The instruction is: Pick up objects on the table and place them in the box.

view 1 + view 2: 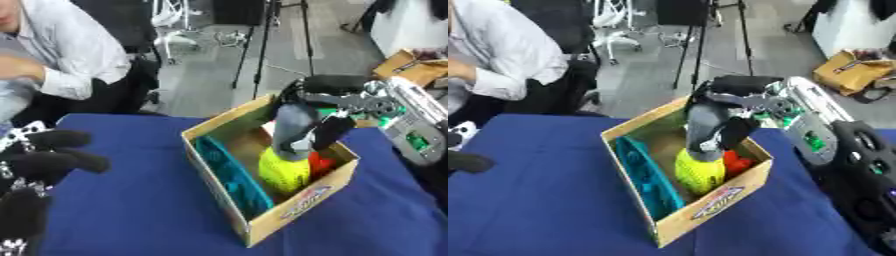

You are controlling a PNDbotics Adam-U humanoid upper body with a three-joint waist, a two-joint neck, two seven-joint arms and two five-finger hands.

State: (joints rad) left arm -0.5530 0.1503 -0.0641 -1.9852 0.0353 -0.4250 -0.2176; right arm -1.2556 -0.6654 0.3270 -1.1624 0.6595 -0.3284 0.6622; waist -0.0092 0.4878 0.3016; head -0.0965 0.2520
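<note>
My right hand (302, 131) reaches down from the upper right into the open cardboard box (297, 212), which sits tilted on the blue surface (131, 210). Its fingers (331, 131) are curled around a grey object (291, 125) that stands upright in the box, its lower end touching the yellow ball (284, 172) beneath it. I cannot make out what the grey object is beyond its colour and rounded, upright shape. The ball lies in the middle of the box, with something red (321, 163) just beside it against the right wall and a teal ribbed piece (234, 181) leaning along the left wall. My left hand (39, 160) shows at the left edge of the left eye view, above the surface and well apart from the box, its dark fingers (61, 137) relaxed and spread, holding nothing.
</note>
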